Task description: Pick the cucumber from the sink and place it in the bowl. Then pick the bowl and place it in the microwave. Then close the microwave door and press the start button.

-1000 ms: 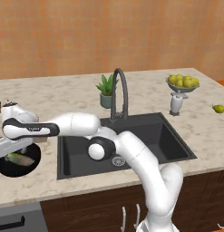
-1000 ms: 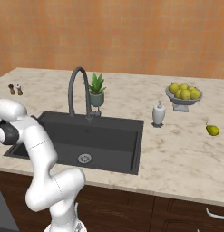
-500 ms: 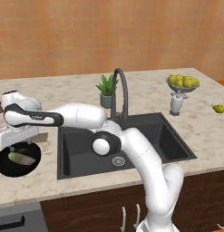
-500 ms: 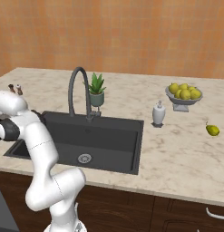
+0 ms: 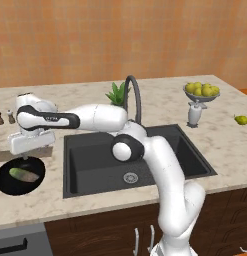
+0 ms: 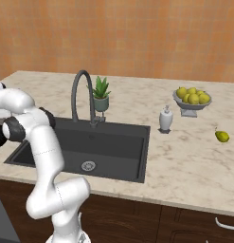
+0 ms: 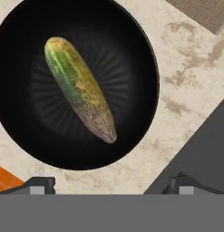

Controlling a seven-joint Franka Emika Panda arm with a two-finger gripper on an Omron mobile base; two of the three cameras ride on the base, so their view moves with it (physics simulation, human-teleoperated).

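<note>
The cucumber (image 7: 79,88), yellow-green with a brownish end, lies loose inside the black bowl (image 7: 140,68). That bowl (image 5: 5,182) stands on the marble counter left of the sink (image 5: 160,150), with the cucumber (image 5: 25,174) in its middle. My gripper (image 5: 26,157) hovers just above the bowl, open and holding nothing. In the hand view its fingertips (image 7: 38,185) stand wide apart at the bowl's near rim, and the gripper (image 7: 111,186) touches neither bowl nor cucumber. The sink (image 6: 113,137) basin holds only its drain. The microwave is out of view.
A dark gooseneck faucet (image 5: 133,95) and a potted plant (image 5: 116,94) stand behind the sink. To the right are a soap dispenser (image 5: 194,116), a footed fruit bowl (image 5: 201,90) and a loose pear (image 5: 240,120). Two shakers (image 5: 5,118) stand at the far left.
My hand has risen from down at the bowl to a little above it, staying open. The cucumber stays lying in the bowl.
</note>
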